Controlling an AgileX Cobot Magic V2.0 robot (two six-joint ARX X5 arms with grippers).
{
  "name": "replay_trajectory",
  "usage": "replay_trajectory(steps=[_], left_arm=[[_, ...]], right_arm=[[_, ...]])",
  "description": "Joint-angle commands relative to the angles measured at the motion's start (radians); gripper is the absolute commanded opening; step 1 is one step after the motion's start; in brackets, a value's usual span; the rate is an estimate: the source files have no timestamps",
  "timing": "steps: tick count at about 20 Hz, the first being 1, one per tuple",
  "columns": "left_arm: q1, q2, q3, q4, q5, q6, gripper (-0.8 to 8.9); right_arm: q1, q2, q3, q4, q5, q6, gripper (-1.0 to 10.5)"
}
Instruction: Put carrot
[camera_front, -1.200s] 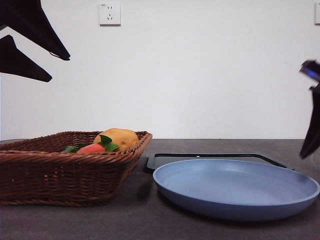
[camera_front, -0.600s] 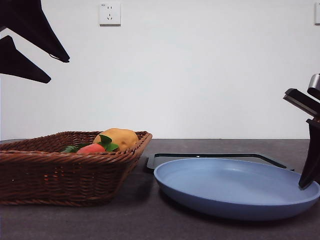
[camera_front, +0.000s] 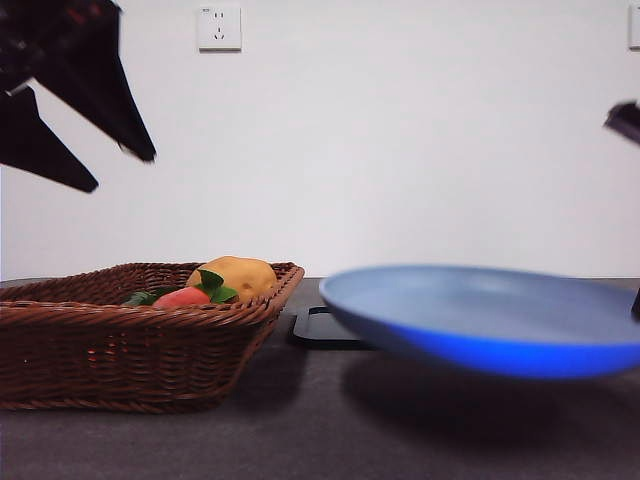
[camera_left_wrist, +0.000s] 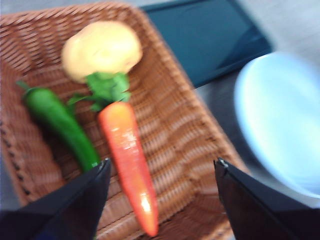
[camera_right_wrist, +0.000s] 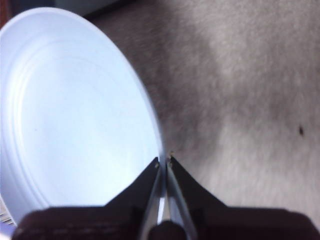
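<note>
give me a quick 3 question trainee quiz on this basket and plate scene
1. True or false: the glossy orange-red tapered toy carrot already lies on the round blue plate.
2. Which gripper is shut on the plate's rim? A) left gripper B) right gripper
3. Fill in: in the brown woven wicker basket, the carrot lies below the open jaws of the ____ gripper, beside a long green pepper and a rounded yellow-brown potato.

Key: 1 false, the carrot is in the basket; 2 B, and the front view shows the plate lifted off the dark table; 3 left.
</note>
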Motion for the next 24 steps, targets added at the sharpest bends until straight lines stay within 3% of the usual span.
replay_trajectory(steps=[1, 6, 11, 15, 19, 24], left_arm=[[-0.041, 0.069, 0.039, 0.009, -0.063, 0.002, 3.63], [-0.099, 0.285, 0.103, 0.014, -0.192, 0.010, 3.62], [-0.115, 0.491, 0.146, 0.100, -0.214, 0.010, 3.62], [-0.124, 0.556, 0.147, 0.127, -0.214, 0.010, 3.56], [-0.125, 0.555, 0.147, 0.123, -0.214, 0.035, 1.23], [-0.124, 0.468, 0.206, 0.008, -0.211, 0.037, 1.10]], right_arm=[[0.001, -0.051, 0.014, -0.013, -0.002, -0.001, 0.0], [0.001, -0.172, 0.014, -0.049, 0.022, 0.000, 0.0], [0.001, -0.216, 0.014, -0.073, 0.021, -0.001, 0.0], [0.001, -0.216, 0.014, -0.073, 0.021, -0.001, 0.0], [0.001, -0.216, 0.014, -0.072, 0.023, -0.001, 0.0], [0.001, -0.216, 0.014, -0.072, 0.025, -0.002, 0.0]])
